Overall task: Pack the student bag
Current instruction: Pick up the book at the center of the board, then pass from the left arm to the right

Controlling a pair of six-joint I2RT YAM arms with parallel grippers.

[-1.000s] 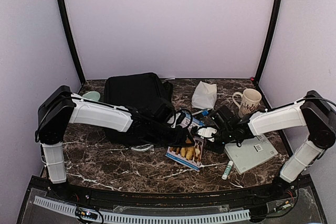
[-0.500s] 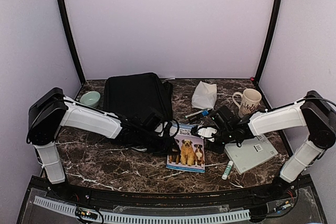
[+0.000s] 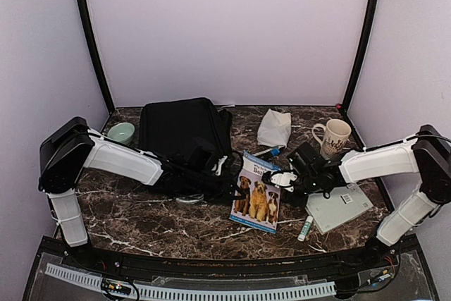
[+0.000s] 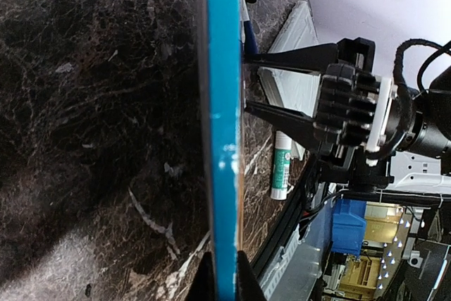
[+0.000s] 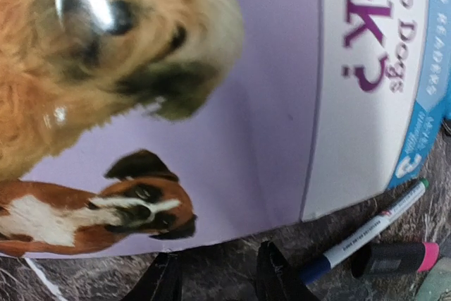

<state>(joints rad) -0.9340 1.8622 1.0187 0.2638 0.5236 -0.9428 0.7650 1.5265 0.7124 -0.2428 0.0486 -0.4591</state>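
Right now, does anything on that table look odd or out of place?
Yes: the dog book sits tilted rather than flat on the marble table, because the left gripper is pinching its blue edge.

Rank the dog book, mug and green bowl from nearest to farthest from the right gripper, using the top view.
1. dog book: directly at the right gripper, table centre.
2. mug: behind, to the right.
3. green bowl: back left corner.
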